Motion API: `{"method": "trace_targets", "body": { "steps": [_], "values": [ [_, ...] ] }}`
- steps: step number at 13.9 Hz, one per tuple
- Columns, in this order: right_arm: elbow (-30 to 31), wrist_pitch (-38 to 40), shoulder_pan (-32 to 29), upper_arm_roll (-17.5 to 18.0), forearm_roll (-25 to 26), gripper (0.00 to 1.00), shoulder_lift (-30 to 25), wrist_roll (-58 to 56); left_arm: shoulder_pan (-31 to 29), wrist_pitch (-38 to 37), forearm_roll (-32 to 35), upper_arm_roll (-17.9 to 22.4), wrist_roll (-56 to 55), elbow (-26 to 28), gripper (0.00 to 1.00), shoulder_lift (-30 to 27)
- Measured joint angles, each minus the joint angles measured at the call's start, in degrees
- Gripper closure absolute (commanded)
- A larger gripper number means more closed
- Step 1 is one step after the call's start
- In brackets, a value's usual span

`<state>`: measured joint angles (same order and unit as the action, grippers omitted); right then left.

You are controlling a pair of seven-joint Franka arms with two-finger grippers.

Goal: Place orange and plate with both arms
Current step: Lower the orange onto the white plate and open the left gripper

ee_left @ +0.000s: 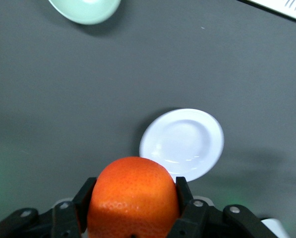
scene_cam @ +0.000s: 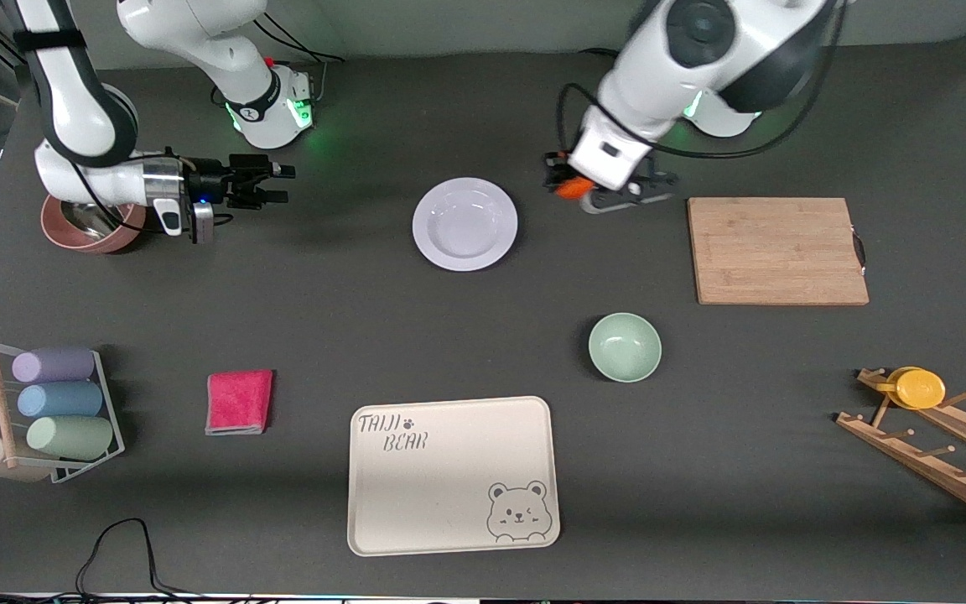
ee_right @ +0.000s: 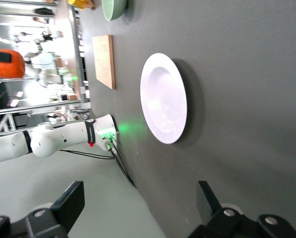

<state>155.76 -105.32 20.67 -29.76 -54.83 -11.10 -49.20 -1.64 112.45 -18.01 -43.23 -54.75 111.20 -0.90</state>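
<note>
The white plate (scene_cam: pixel 464 223) lies flat on the dark table between the two arms. My left gripper (scene_cam: pixel 571 186) is shut on the orange (scene_cam: pixel 573 188) and holds it above the bare table between the plate and the cutting board. In the left wrist view the orange (ee_left: pixel 134 198) fills the gap between the fingers (ee_left: pixel 83 198), with the plate (ee_left: pixel 182 144) below it. My right gripper (scene_cam: pixel 277 184) is open and empty, lying level over the table toward the right arm's end, pointing at the plate. The right wrist view shows the plate (ee_right: pixel 163 98) ahead and the orange (ee_right: pixel 8 63) far off.
A bamboo cutting board (scene_cam: pixel 776 250) lies toward the left arm's end. A mint-green bowl (scene_cam: pixel 625 346) and a beige bear tray (scene_cam: pixel 452 474) sit nearer the camera. There is also a red cloth (scene_cam: pixel 239 402), a cup rack (scene_cam: pixel 47 415), a wooden rack with a yellow mug (scene_cam: pixel 919 387) and a pink bowl (scene_cam: pixel 89 225).
</note>
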Motion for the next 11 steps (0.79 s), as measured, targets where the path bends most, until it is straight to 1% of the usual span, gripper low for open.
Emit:
{"method": "trace_targets", "body": {
  "steps": [3,6,9,11],
  "values": [
    [0.73,0.63,0.04,-0.30,-7.99,0.00,9.54,-12.11,8.96,8.05,8.96,-0.05,-15.38,0.08,1.00,6.92],
    [0.58,2.04,0.09,-0.22,-13.61,0.00,16.89,-19.57,15.35,16.52,19.79,0.11,-30.14,0.03,1.00,16.08],
    [0.21,3.15,0.15,-0.13,-17.31,0.00,21.62,-23.63,20.10,20.84,30.65,0.86,-42.39,-1.45,1.00,25.57],
    [-0.06,3.22,0.21,0.09,-18.78,0.00,23.76,-25.13,25.05,21.95,38.23,3.84,-50.03,-4.27,1.00,31.84]
  ]
}}
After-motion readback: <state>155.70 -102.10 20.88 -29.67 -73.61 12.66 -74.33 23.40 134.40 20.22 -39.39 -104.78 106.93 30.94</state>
